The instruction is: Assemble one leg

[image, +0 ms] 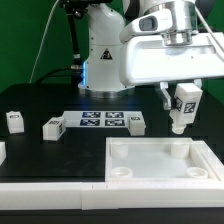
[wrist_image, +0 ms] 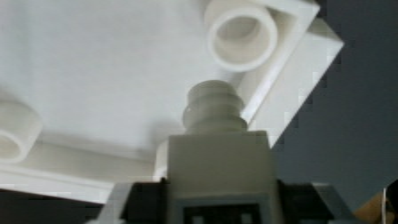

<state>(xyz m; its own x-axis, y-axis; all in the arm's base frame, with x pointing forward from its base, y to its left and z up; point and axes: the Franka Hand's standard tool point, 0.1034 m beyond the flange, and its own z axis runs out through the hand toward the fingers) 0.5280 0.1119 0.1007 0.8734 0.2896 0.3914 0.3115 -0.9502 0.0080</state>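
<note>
Exterior view first: the gripper (image: 183, 97) hangs over the large white tray-like piece (image: 150, 162), at the corner on that view's right and farther from the camera. Its fingers are pinched on the leg (image: 185, 106), which it carries upright with the narrow stepped end pointing down. From where I stand the pose makes sense. That stepped end looks made to go into one of the round corner sockets, and gripping the block by its upper body leaves the end free to enter. The leg is in the air, clear of the tray-like piece, with the nearest socket (image: 178, 148) just below it. Four spare blocks (image: 53, 127) of the same kind lie apart on the black table (image: 40, 150), three to the exterior view's left of the marker board (image: 102, 121) and one just beside its right end, out of the arm's way. Wrist view gives what the outside camera cannot: it looks down along the leg (wrist_image: 217, 155) and shows the stepped tip (wrist_image: 210, 100) lying short of the round socket (wrist_image: 249, 35), so I judge the lining-up is not yet done. It hides the spare blocks and the marker board, and shows little of the fingers, so the grip reads better from outside.
</note>
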